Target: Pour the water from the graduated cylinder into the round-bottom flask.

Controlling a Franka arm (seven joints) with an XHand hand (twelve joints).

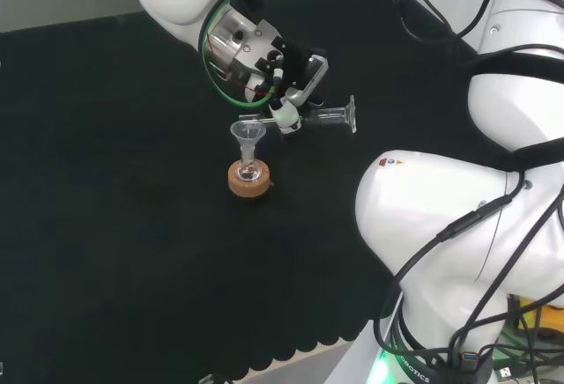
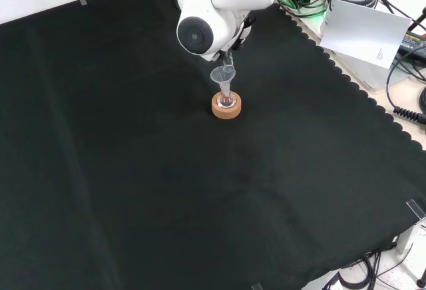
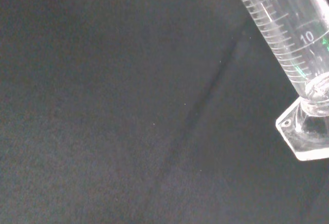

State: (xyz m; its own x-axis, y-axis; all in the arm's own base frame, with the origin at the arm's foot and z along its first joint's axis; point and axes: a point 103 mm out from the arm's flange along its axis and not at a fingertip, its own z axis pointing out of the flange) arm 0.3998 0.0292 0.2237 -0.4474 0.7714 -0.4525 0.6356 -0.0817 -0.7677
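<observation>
In the head view the hand (image 1: 295,80) is curled round a clear graduated cylinder (image 1: 319,118). The cylinder lies almost level, its foot (image 1: 351,114) pointing right and its mouth at the rim of a clear funnel (image 1: 248,135). The funnel stands in the neck of a small round-bottom flask (image 1: 249,171) on a cork ring (image 1: 248,181). In the front view the funnel (image 2: 223,75), flask (image 2: 226,100) and cork ring (image 2: 226,109) stand just below the arm's white link (image 2: 194,35), which covers the hand. The wrist view shows the cylinder's scale (image 3: 288,34) and foot (image 3: 308,131) close up.
The arm's big white links (image 1: 458,208) take up the right of the head view. In the front view the cloth's scalloped edge (image 2: 363,94) runs down the right, with a white sheet (image 2: 363,27) and cables (image 2: 406,70) beyond it. Open cloth lies around the flask.
</observation>
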